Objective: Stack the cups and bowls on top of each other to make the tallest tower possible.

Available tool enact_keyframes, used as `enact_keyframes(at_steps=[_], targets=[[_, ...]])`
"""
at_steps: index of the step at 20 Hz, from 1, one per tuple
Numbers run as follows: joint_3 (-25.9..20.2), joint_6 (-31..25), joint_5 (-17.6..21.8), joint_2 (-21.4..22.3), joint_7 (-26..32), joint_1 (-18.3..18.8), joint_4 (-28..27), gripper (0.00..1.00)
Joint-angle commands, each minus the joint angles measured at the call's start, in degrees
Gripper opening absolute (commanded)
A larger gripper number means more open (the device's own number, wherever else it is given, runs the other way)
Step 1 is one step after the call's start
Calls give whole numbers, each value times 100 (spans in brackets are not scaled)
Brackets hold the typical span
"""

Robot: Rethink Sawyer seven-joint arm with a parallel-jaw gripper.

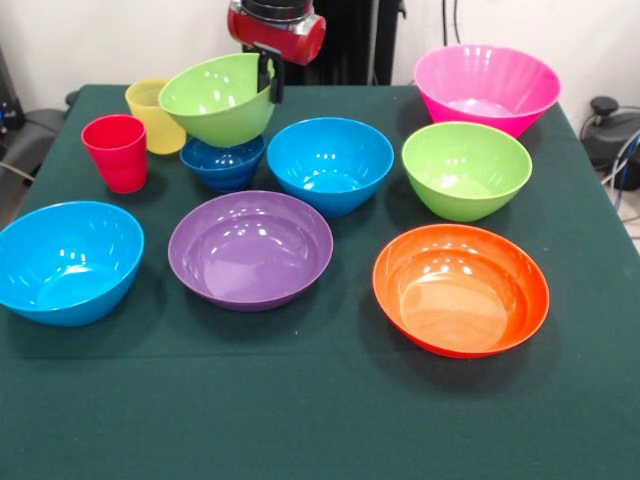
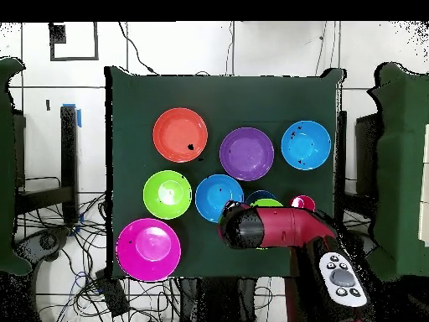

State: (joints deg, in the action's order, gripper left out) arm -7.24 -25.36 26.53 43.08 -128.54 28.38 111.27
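My gripper (image 1: 268, 78) is shut on the rim of a lime green bowl (image 1: 215, 100) and holds it tilted directly over the small dark blue bowl (image 1: 222, 163); I cannot tell whether the two touch. The yellow cup (image 1: 152, 115) and the red cup (image 1: 116, 152) stand upright to their left. In the overhead view the arm (image 2: 268, 226) hides the yellow cup. Only an edge of the held green bowl (image 2: 266, 202) and the red cup (image 2: 302, 202) show there.
On the green table (image 1: 300, 410) stand two light blue bowls (image 1: 330, 163) (image 1: 68, 262), a purple bowl (image 1: 250, 248), an orange bowl (image 1: 460, 288), a second lime green bowl (image 1: 466, 168) and a big pink bowl (image 1: 486, 88), all apart and upright.
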Motion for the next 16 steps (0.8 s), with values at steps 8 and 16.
enact_keyframes(at_steps=[8, 16], targets=[[-205, 368, 368, -254, 118, -45, -249, 0], [-194, 351, 339, -284, 72, -88, -335, 0]])
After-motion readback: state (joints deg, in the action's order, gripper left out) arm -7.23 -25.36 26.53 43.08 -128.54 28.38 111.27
